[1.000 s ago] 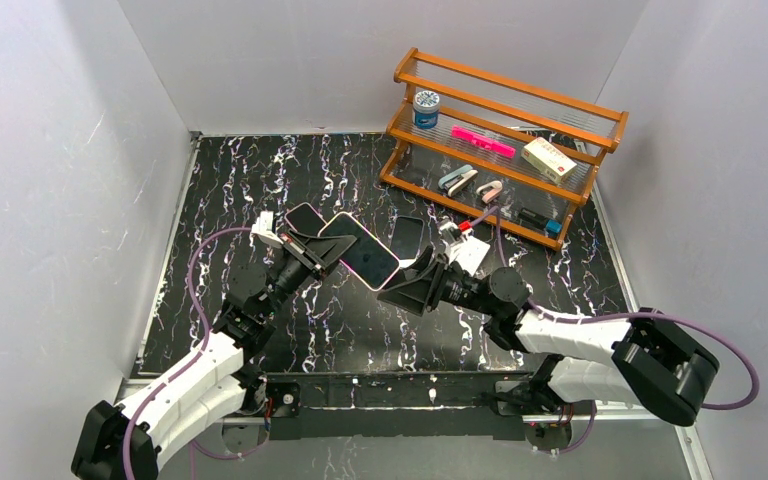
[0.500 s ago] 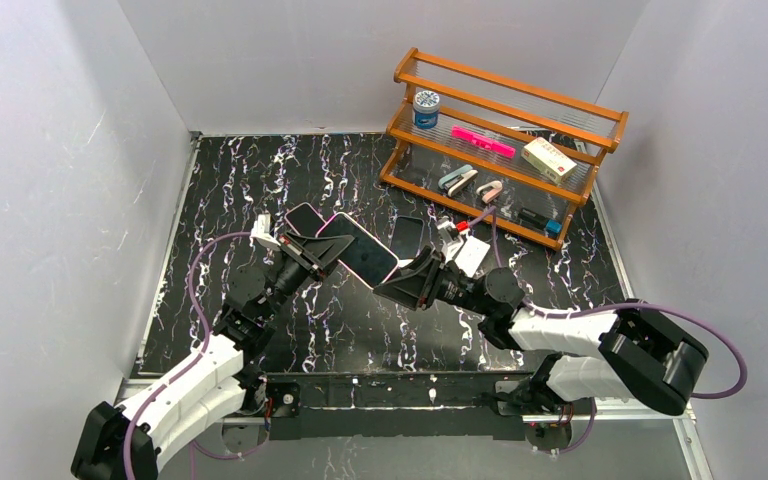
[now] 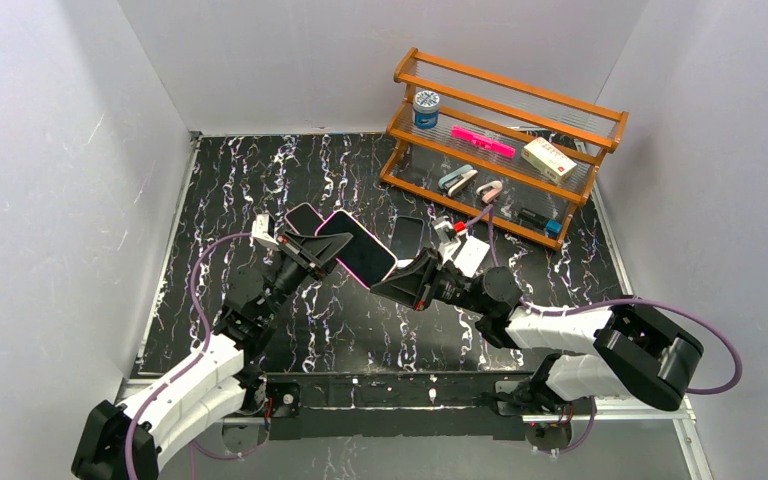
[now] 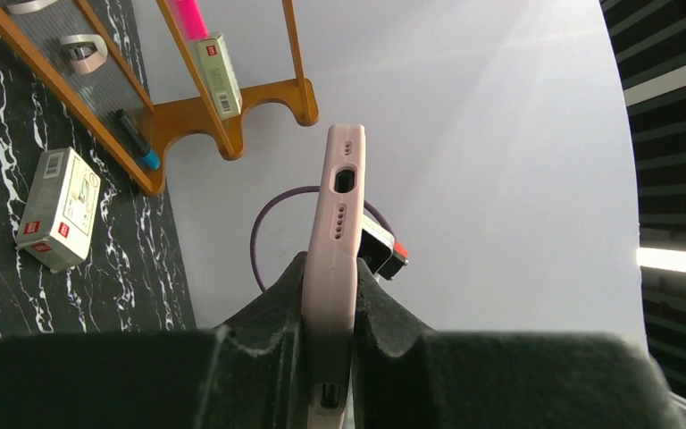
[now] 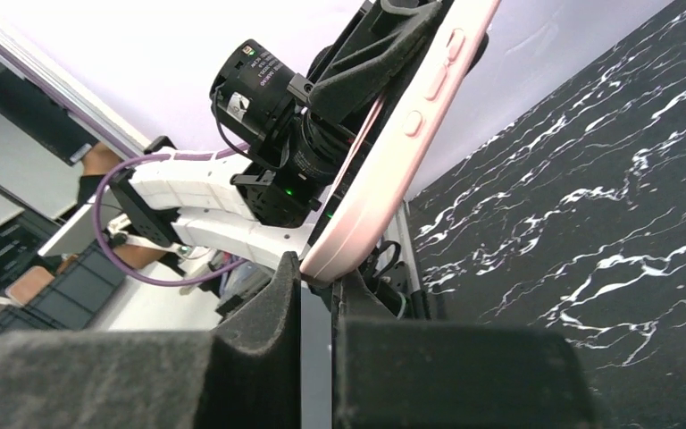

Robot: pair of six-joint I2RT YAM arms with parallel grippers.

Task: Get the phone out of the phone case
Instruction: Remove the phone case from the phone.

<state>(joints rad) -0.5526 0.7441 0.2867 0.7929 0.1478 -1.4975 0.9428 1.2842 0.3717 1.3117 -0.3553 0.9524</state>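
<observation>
Two grippers meet on one object, and the job is barely begun. The phone case (image 3: 358,248), pink, hangs in the air above the table (image 3: 260,170), a little toward 10 o'clock of its middle, and the phone (image 3: 360,252) sits inside it: the top view shows a dark face ringed all round by the pink rim, with no gap that I can make out.

The left gripper (image 3: 312,250) is clenched on the case at its 9 o'clock end; its wrist view shows the case (image 4: 335,232) edge-on, a padded finger pressed flat against each face. The right gripper (image 3: 392,283) has drawn its fingers in on the 4 o'clock corner; in its own view the pink corner (image 5: 322,259) sits pinched in the narrow slot between the pads, the side buttons showing above.

Done, by my reading: lifting and a two-handed hold. Left: peeling the rim off a corner, working the phone free, and parting the two. A wooden rack (image 3: 505,140) stands at 1 o'clock, well apart
</observation>
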